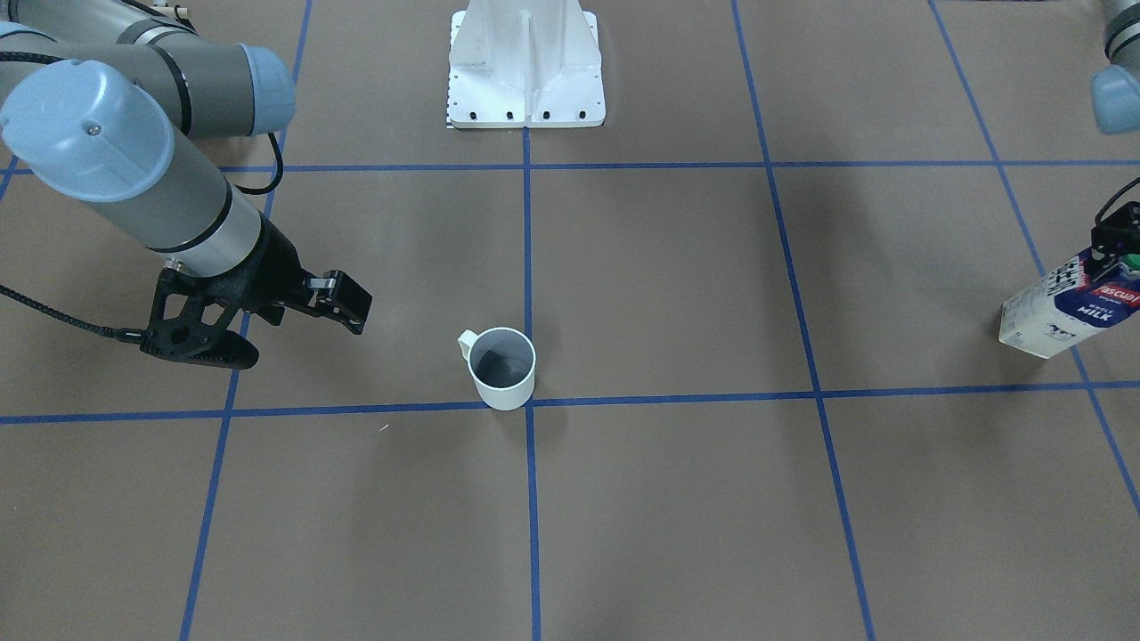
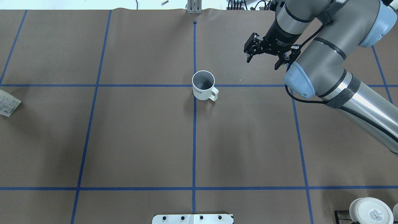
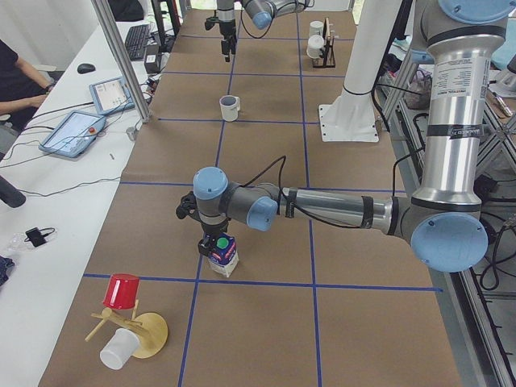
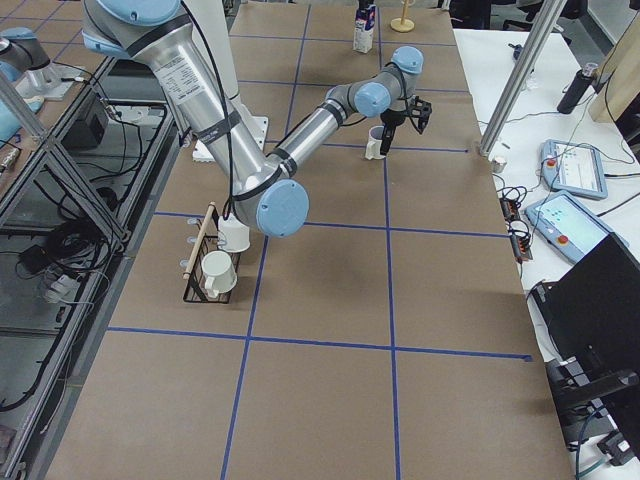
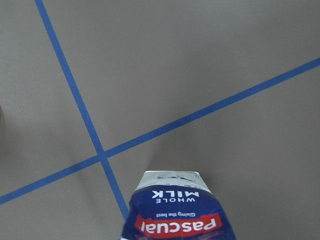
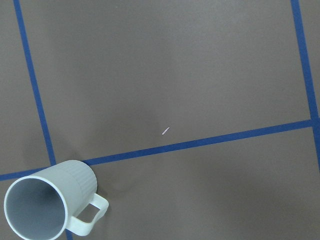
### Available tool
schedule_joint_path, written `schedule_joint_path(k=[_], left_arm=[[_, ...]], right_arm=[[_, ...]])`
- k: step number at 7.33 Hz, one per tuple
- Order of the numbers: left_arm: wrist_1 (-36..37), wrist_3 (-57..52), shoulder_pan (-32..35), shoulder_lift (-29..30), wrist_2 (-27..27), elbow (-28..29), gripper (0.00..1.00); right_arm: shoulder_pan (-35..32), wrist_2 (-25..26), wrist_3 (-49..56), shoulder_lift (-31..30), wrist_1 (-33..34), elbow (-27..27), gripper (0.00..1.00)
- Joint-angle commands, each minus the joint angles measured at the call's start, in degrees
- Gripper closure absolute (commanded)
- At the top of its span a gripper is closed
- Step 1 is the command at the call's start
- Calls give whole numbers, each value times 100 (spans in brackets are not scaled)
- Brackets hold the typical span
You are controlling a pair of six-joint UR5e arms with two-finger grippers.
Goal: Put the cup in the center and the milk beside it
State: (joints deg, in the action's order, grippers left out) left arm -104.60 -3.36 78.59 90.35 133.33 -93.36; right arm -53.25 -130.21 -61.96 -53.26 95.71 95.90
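Observation:
The cup (image 1: pixel 503 367) is a white mug that stands upright at the centre crossing of the blue lines; it also shows in the overhead view (image 2: pixel 203 85) with small dark print on its side, and in the right wrist view (image 6: pixel 47 205). My right gripper (image 1: pixel 285 334) (image 2: pixel 263 63) is open and empty, off to the cup's side and clear of it. The milk (image 1: pixel 1069 307) (image 3: pixel 223 256) (image 5: pixel 175 212) is a blue-and-white carton with a green cap, far out on my left side. My left gripper (image 1: pixel 1113 254) sits at the carton's top, still open around it.
A rack with white mugs (image 4: pixel 212 262) stands on my right side. A wooden stand with a red cup and a white cup (image 3: pixel 122 321) is at the left end. A white cup with a stickered base (image 2: pixel 370 211) lies near the robot's base plate (image 1: pixel 525 98).

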Motion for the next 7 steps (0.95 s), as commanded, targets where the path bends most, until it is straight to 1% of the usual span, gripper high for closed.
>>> schedule_joint_path(k=[1, 2, 3, 4, 5, 6, 7], left_arm=[[27, -7, 7, 0, 9, -50, 95], [44, -7, 25, 1, 9, -112, 100], [201, 2, 51, 18, 44, -295, 100], [1047, 2, 60, 105, 227, -793, 100], [2073, 2, 86, 567, 220, -1198, 100], [3093, 81, 86, 1311, 220, -1298, 100], [3956, 342, 60, 2024, 237, -1282, 100]], right_arm=[[16, 13, 0, 0, 0, -1, 0], [16, 13, 0, 0, 0, -1, 0], [8, 13, 0, 0, 0, 7, 0], [-10, 4, 9, -9, 0, 8, 0], [-1, -4, 9, -87, 0, 86, 0], [-1, -4, 18, -219, -9, 243, 0], [-19, 4, 18, -316, -9, 358, 0]])
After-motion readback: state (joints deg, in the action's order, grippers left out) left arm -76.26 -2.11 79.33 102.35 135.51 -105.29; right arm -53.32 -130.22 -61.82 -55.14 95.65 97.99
